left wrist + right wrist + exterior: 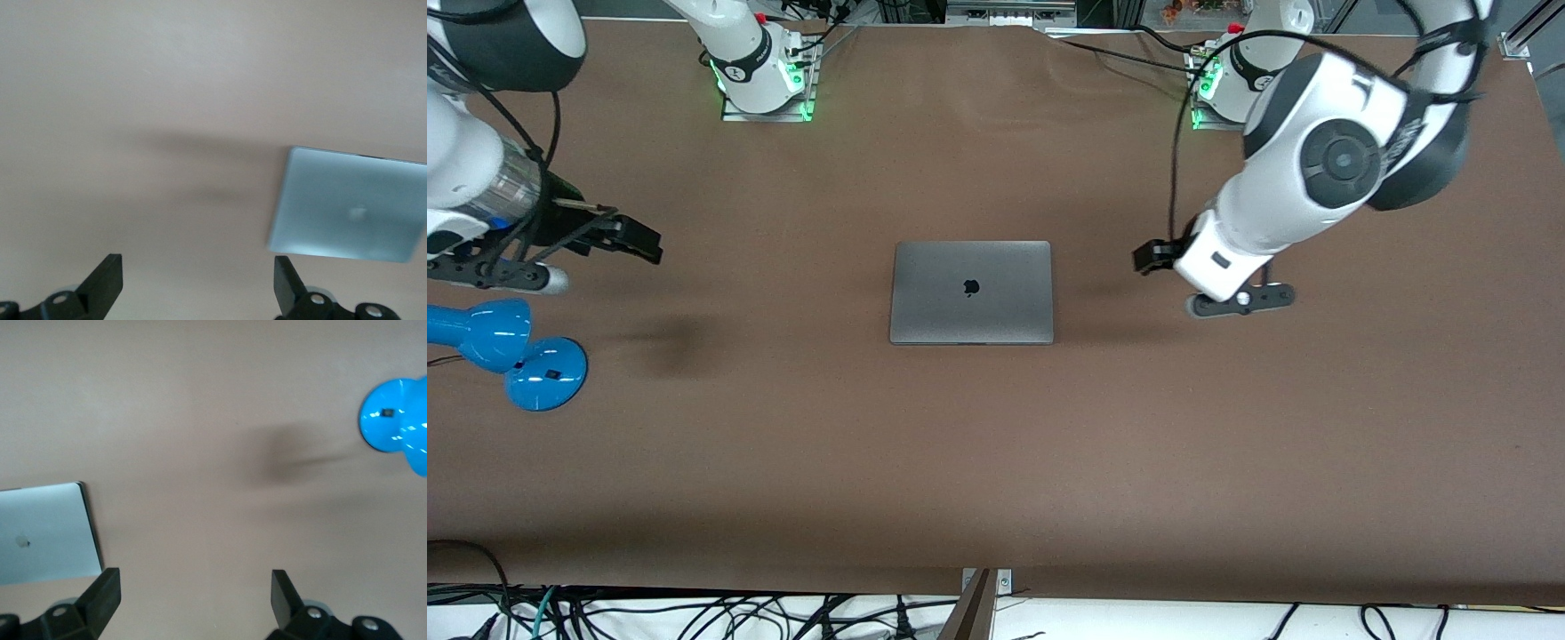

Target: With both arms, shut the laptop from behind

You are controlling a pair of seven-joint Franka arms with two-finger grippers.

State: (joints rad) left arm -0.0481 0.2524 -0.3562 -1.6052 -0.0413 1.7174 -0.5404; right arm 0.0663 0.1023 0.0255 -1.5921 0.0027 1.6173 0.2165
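The left gripper [1152, 258] is hanging over bare table toward the left arm's end, off to the side of the laptop [971, 292] and well apart from it, touching nothing. Its fingers [103, 283] are standing wide apart in the left wrist view, with only brown tabletop showing between them. The right gripper [636, 238] is hanging over the table toward the right arm's end, also well clear of the laptop, and its fingers [100, 597] are spread apart too, holding nothing. The laptop is lying shut and flat in the middle of the brown table [996, 462], its space-grey lid facing up with the black apple logo [971, 286] showing at the centre. Both wrist views are catching a corner of that closed lid, in the left wrist view [350, 207] and in the right wrist view [43, 533]. A blue desk lamp [511, 351] is sitting on the table toward the right arm's end, nearer to the front camera than the right gripper's spot, its round base showing again in the right wrist view [397, 417]. Both arms are reaching in from their bases, the left arm [1316, 169] bent over its end of the table and the right arm [480, 169] over the other.
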